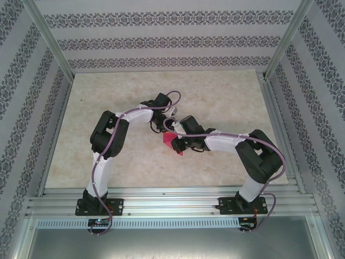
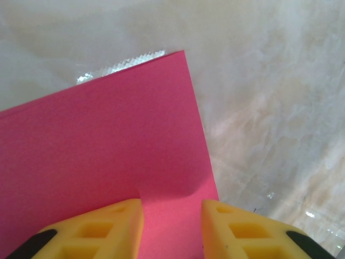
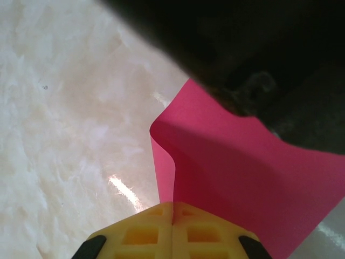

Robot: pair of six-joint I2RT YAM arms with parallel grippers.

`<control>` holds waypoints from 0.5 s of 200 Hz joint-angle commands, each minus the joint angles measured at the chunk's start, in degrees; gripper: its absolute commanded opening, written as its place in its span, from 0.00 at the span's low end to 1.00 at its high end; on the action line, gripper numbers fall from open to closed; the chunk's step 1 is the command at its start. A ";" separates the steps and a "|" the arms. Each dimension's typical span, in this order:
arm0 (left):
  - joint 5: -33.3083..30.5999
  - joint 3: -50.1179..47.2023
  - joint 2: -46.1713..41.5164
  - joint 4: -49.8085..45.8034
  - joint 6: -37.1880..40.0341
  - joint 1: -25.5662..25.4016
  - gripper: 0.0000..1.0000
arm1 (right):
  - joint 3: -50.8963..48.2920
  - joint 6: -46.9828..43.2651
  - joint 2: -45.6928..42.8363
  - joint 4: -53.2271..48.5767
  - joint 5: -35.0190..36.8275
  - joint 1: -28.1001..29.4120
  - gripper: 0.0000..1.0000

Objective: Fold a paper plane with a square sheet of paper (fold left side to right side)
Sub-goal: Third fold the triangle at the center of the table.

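The square sheet of paper [image 1: 172,143] is bright pink and sits mid-table between the two arms. My right gripper [image 3: 173,205] is shut on one edge of the sheet [image 3: 242,172], which rises from between the yellow fingers and curls over to the right. In the left wrist view the sheet [image 2: 108,145] spreads flat under my left gripper [image 2: 172,208]. Its yellow fingers [image 2: 108,229] stand apart, with a small bulge of paper in the gap. From above, the left gripper [image 1: 171,123] and right gripper [image 1: 177,140] meet over the paper.
The tabletop [image 1: 215,97] is pale marbled stone, framed by aluminium rails [image 1: 161,197] at the near edge and patterned walls. The dark body of the left arm [image 3: 259,54] hangs just above the paper in the right wrist view.
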 commanded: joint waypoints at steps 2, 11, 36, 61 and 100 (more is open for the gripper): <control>0.10 -0.58 2.13 -0.31 0.52 -1.21 0.36 | -1.41 2.07 -0.70 0.65 -2.85 -1.16 0.00; 0.09 -0.58 2.14 -0.36 0.52 -1.28 0.36 | -1.64 2.19 -0.62 0.58 -2.94 -1.54 0.00; 0.01 -0.58 2.12 -0.39 0.52 -1.35 0.36 | -2.04 2.48 -0.35 0.97 -3.50 -2.25 0.00; 0.02 -0.60 2.28 -0.34 0.52 -1.47 0.36 | -2.04 2.61 -0.26 1.13 -3.90 -2.61 0.00; -0.07 -0.22 2.96 -0.40 0.52 -1.54 0.36 | -2.05 2.70 -0.39 1.86 -5.58 -3.59 0.00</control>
